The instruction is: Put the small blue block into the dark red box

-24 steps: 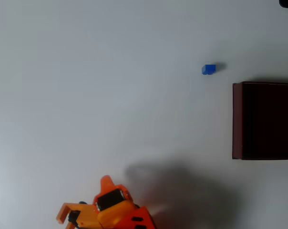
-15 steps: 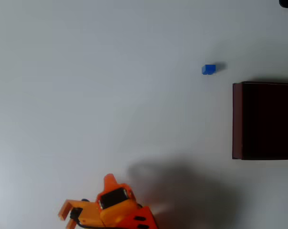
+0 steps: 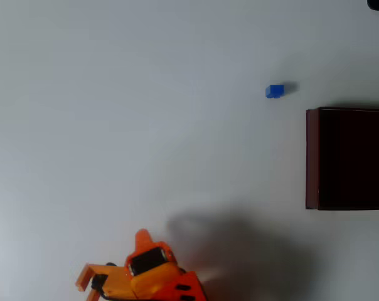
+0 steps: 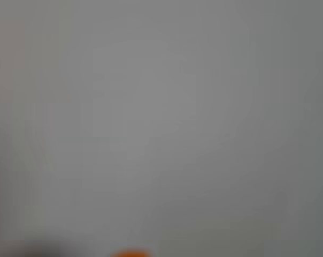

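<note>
While orange arm sits at bottom left of overhead view, gripper (image 3: 114, 266) appears shut, holding nothing; poor angle, so hedge. Wrist view: blurred grey table (image 4: 161, 107), nothing resolved. Small blue block (image 3: 274, 91) lies on table, upper right of gripper, well apart. Dark red box (image 3: 312, 157) at right edge, near block, below it. Versus earlier frames: arm barely shifted; block, box unmoved.

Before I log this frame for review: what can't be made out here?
- Box: overhead view, right side cut off by the picture edge; dark inside, contents unreadable.
- Gripper: overhead view, partly cut off at the bottom edge; open or shut unclear.
- Wrist view: blurred grey, no detail.
- Block: too small for detail.
</note>
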`<action>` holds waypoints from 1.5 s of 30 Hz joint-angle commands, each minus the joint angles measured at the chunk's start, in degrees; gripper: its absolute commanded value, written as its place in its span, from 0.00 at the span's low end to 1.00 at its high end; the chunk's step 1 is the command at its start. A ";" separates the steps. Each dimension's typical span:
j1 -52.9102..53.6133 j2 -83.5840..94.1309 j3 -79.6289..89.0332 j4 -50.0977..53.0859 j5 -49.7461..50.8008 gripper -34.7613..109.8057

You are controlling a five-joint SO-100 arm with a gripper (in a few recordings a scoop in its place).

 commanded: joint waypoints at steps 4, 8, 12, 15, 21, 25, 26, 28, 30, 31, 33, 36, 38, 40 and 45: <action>1.05 0.62 0.26 0.35 2.64 0.26; 0.70 0.62 0.26 -0.97 7.21 0.26; 0.09 0.53 -1.14 -2.90 10.11 0.29; 0.35 -1.05 -3.08 -4.22 12.13 0.30; 7.56 -26.72 -22.68 -5.45 12.66 0.32; 13.36 -47.46 -41.22 -1.41 12.92 0.35; 14.68 -50.89 -44.82 -0.35 13.71 0.35; 17.58 -56.16 -50.98 1.67 15.38 0.36; 21.36 -60.91 -56.60 3.96 17.75 0.37; 23.38 -63.46 -59.50 5.36 19.51 0.37; 27.33 -68.29 -65.48 7.65 22.59 0.37; 30.32 -74.62 -74.88 9.49 24.35 0.37; 31.55 -79.28 -81.12 11.07 25.05 0.37; 32.78 -83.67 -86.31 12.04 26.10 0.38; 35.24 -92.81 -95.10 12.30 28.74 0.38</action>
